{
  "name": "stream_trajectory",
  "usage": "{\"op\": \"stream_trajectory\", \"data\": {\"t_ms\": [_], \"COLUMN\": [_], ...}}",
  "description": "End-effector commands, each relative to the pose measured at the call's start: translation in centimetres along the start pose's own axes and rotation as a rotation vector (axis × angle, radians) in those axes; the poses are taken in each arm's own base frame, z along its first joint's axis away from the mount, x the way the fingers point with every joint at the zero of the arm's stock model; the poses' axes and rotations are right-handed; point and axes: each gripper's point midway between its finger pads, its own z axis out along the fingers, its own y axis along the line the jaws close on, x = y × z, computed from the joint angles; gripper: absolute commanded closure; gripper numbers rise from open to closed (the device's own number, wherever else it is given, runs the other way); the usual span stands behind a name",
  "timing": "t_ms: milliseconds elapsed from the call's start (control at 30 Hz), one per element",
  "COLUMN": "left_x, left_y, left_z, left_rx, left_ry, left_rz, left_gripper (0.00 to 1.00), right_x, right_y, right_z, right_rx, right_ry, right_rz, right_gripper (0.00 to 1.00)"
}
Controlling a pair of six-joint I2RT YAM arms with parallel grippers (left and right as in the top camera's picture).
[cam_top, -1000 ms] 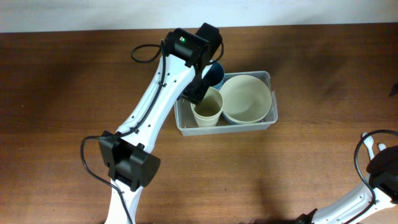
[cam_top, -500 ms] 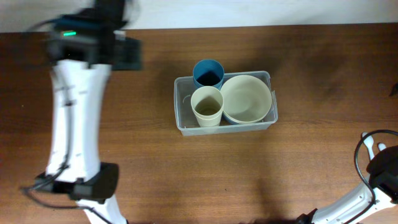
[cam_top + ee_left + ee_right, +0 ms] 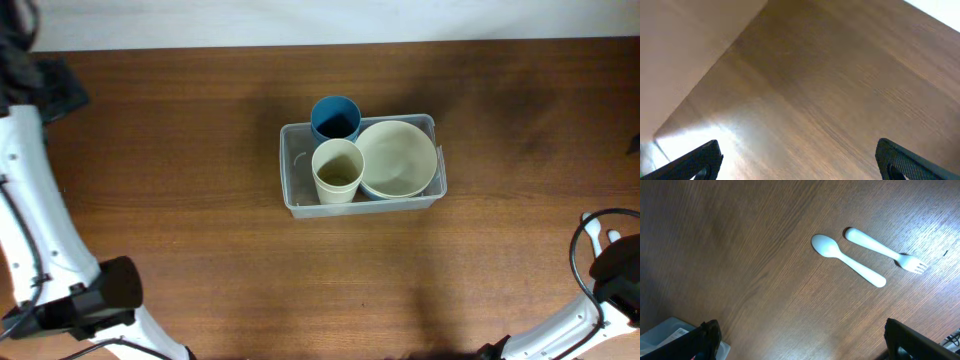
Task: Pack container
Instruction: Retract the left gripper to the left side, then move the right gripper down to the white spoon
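Observation:
The container (image 3: 295,190), a clear plastic bin, stands mid-table. Inside it are a cream cup (image 3: 337,170), a blue cup (image 3: 335,118) and a cream bowl (image 3: 396,158). My left arm (image 3: 28,200) reaches along the far left edge, well away from the bin. My left gripper (image 3: 800,162) is open over bare wood, its fingertips (image 3: 695,160) wide apart. My right gripper (image 3: 807,342) is open too, with nothing between its fingers. It hangs above the table near a white spoon (image 3: 847,260) and a white fork (image 3: 885,250).
A corner of translucent plastic (image 3: 667,332) shows beside the right gripper's left finger. The right arm (image 3: 610,275) sits at the bottom right corner of the overhead view. The table's back edge meets a pale wall (image 3: 320,20).
My left arm has swung from over the container to the far left of the table. Its jaws have opened, and the cream cup stays standing in the bin. The right arm has not moved.

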Motion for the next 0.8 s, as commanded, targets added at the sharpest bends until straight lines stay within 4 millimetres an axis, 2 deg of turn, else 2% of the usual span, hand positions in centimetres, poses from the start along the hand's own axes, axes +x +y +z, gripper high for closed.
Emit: {"op": "stream_trajectory", "data": {"t_ms": [0,133,233,567,767], "left_x": [0.1,0.3,0.4,0.4,0.4], "left_y": [1.4,1.5,1.3,1.3,1.3], "left_z": [1.8,2.2,2.2,2.2,2.2], "left_rx": [-0.012,0.003,0.012,0.015,0.015], "left_ry": [0.046,0.066,0.069,0.070,0.070], "left_rz": [-0.087,-0.097,-0.097,-0.097,-0.097], "left_gripper": [0.00,0.00,0.00,0.00,0.00], "right_x": [0.0,0.0,-1.0,-1.4,1.1], "right_y": [0.5,1.6,1.7,1.9,1.0], "right_z": [0.0,-0.1,-0.1,-0.1,0.0], "right_rx": [-0.020,-0.084,-0.086,-0.094,-0.052], "right_ry": [0.001,0.002,-0.037,-0.053,0.042], "right_rz": [0.005,0.002,-0.002,-0.004,-0.102], "right_gripper": [0.01,0.01,0.01,0.01,0.01]}}
